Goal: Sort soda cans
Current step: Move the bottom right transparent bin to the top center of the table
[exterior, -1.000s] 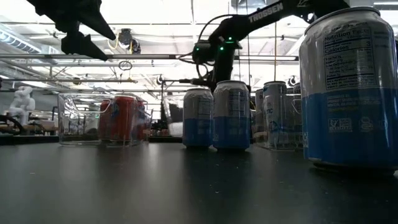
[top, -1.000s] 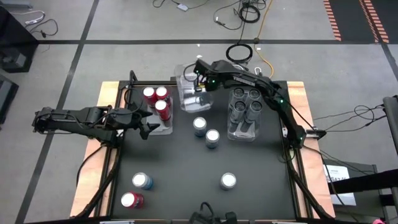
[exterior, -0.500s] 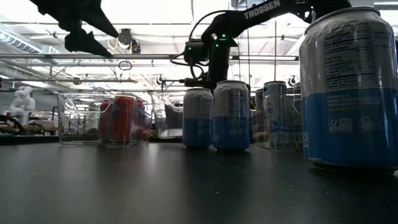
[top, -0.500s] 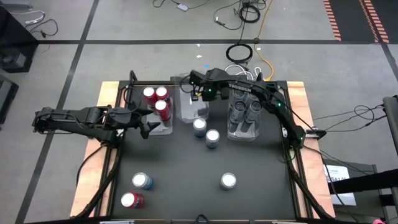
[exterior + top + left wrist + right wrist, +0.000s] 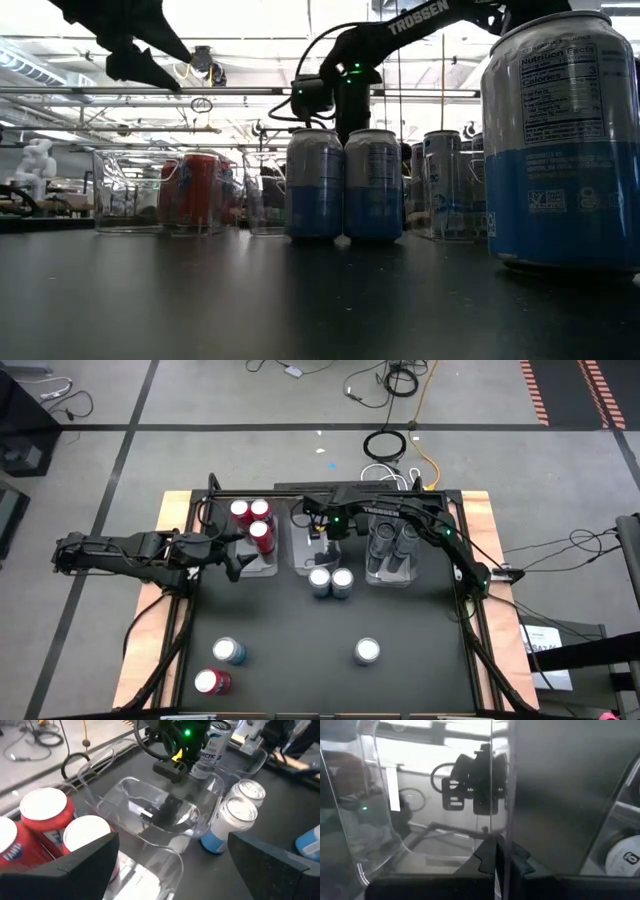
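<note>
The right gripper is closed on the wall of the empty middle tray, and two blue-and-silver cans with silvery tops are seen touching side by side just in front of it. Four grey cans are held in the tray beside it. The left gripper is held open above the table, with three red cans in the tray just beyond its fingers; one red and two blue cans are left loose well apart from both grippers.

The right gripper has its dark fingers pinched together on the thin clear wall of a plastic tray. In the shiny tray the right arm's own reflection shows.
</note>
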You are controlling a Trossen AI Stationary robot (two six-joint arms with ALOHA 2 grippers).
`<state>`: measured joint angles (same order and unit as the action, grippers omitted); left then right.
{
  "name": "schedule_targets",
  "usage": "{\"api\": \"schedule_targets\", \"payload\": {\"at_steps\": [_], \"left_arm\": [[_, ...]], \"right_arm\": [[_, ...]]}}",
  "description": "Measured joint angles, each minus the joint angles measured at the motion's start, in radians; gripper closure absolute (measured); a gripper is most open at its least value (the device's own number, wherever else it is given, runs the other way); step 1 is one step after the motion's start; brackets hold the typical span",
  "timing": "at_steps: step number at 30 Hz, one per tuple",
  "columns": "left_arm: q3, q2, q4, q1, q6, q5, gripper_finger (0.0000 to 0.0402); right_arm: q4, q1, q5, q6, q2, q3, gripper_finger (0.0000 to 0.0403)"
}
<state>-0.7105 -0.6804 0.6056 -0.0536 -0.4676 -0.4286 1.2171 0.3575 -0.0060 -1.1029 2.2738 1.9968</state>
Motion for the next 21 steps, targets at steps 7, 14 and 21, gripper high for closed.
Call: {"api": "schedule_targets", "payload": {"at_steps": [7, 14, 21], "left_arm": [[0.0, 0.0, -0.011, 0.0, 0.037, 0.0, 0.002], [0.0, 0.0, -0.026, 0.0, 0.039, -0.001, 0.002], [0.0, 0.0, -0.026, 0.0, 0.039, -0.025, 0.002]], "right_arm": [[0.002, -0.014, 0.004, -0.015, 0.0, 0.0, 0.0402], [0.008, -0.026, 0.025, -0.089, 0.0, -0.001, 0.0397], [-0.008, -0.029, 0.033, -0.139, 0.0, -0.001, 0.0389]]}}
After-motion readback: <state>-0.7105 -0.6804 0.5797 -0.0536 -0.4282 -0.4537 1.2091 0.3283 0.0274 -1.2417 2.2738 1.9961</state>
